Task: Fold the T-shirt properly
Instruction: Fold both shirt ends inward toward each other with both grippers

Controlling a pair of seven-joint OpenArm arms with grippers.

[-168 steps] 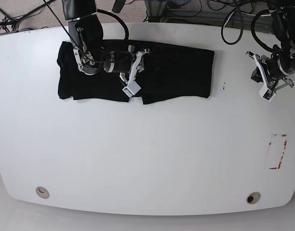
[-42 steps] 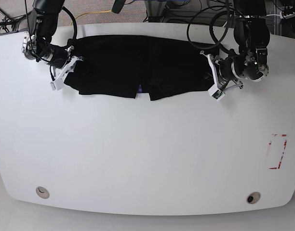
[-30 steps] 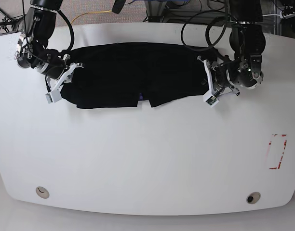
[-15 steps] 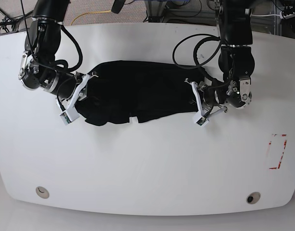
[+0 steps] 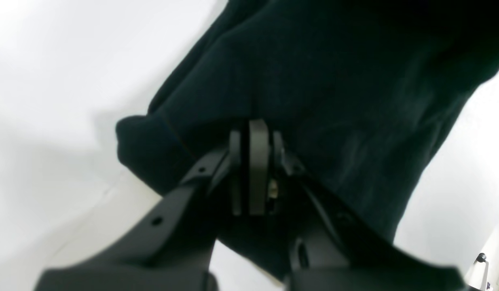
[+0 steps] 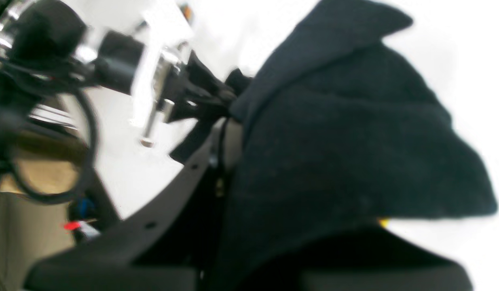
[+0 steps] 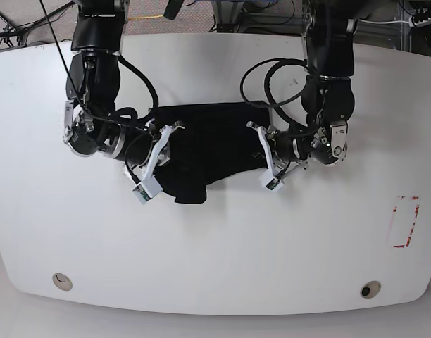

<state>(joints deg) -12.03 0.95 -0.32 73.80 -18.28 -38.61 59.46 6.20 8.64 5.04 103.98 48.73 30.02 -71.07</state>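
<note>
1. The bench (image 7: 215, 253) is smooth, white and rounded at its near corners, with a round port near each; a red-outlined rectangle sits by its right edge.
2. The black T-shirt (image 7: 208, 151), soft matte knit, is held between the hands as a broad, folded panel towards the far-middle of the bench.
3. The left hand (image 7: 268, 169) is pinched tight on the T-shirt's right end.
4. The right hand (image 7: 153, 165) is clamped on its left end, cloth draped over the fingers.
</note>
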